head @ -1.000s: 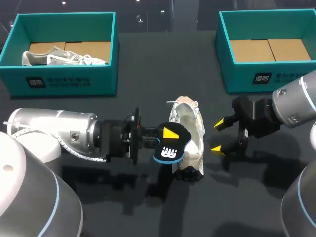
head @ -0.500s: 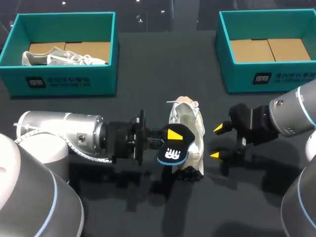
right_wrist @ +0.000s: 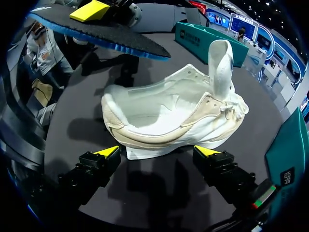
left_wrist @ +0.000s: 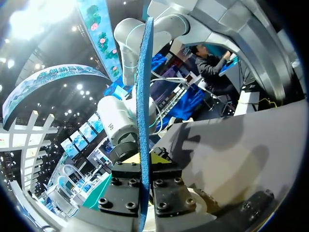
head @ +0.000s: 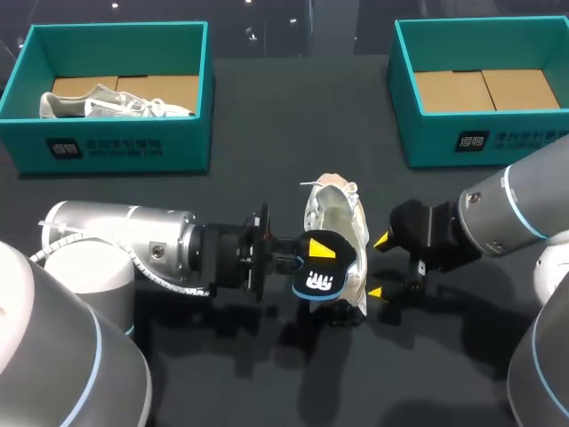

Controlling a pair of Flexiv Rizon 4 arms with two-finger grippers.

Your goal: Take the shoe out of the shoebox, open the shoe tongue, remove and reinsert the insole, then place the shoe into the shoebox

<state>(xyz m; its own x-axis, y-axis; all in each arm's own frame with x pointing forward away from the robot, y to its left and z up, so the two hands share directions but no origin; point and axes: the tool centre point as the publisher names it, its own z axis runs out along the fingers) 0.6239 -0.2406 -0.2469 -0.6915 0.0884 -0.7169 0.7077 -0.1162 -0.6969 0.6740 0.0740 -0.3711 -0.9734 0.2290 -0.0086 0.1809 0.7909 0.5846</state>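
Reinsertion step: my left gripper [head: 308, 258] clamps the insole [head: 324, 277] above the white sneaker [head: 340, 218] (tongue raised), while my right gripper [head: 379, 265], spread wide, should next brace its side.

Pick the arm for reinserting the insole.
Left: the left gripper is shut on the insole, raised near the shoe. The right gripper is open beside it, probably better for bracing.

Light falls from overhead onto the matte black tabletop [head: 267, 124], which looks dim — soft shadows pool under the white low-top shoe [right_wrist: 164, 113] and the flat black insole with a blue underside [right_wrist: 101, 34]. A pale sheen runs along the rounded silver left arm casing [head: 116, 236]; the shoe is brightest
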